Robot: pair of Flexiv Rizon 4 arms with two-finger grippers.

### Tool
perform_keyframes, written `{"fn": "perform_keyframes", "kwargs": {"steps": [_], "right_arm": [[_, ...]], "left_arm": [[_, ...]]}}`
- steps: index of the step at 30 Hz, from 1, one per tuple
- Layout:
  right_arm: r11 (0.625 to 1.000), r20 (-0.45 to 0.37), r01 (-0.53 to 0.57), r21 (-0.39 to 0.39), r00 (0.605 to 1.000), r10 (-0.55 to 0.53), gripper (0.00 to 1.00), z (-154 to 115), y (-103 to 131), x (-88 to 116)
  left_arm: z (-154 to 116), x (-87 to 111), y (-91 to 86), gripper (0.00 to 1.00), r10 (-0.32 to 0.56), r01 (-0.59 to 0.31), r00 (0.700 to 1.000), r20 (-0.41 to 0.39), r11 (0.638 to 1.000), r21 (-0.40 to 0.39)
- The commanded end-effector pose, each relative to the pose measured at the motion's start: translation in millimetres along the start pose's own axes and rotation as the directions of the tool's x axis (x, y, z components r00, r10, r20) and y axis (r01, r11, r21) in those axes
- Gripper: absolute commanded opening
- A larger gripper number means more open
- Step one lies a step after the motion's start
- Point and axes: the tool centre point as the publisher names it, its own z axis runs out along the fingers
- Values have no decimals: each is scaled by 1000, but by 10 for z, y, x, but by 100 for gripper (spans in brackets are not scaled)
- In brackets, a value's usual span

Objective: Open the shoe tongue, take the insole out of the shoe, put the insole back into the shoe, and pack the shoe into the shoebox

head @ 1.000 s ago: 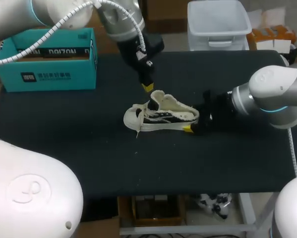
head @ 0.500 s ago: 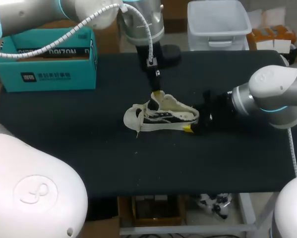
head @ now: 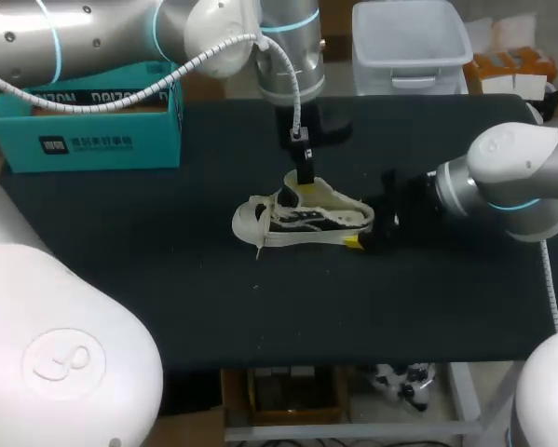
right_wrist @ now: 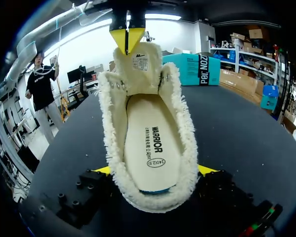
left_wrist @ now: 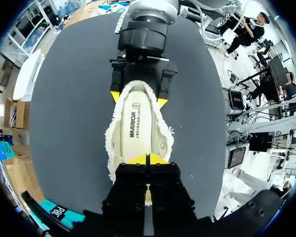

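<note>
1. Shoe (head: 302,222) at table (head: 120,279) centre, heel clamped by right tool (right_wrist: 155,172).
2. Left tool (left_wrist: 148,159) shut but empty, coming down by tongue (right_wrist: 138,61); tongue raised.
3. Insole (right_wrist: 152,143) still inside; removal, refit, boxing pending; box (head: 92,121) at shoe's 10 o'clock.

A table (head: 148,279) covered in a matt black sheet fills the head view, its near edge running straight across. The same dark top spreads out in both wrist views, evenly lit, seemingly from overhead.
</note>
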Motion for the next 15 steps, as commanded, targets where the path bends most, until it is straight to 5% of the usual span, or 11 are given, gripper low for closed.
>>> {"fn": "perform_keyframes", "kwargs": {"steps": [1,15], "right_arm": [[1000,-3,0,-4,1000,0,0,21,-42,-4],[1000,-3,0,-4,1000,0,0,21,-42,-4]], "left_arm": [[202,-82,-6,0,15,-15,999,-32,1000,-1],[725,-44,65,0,46,-48,998,-46,998,-29]]}}
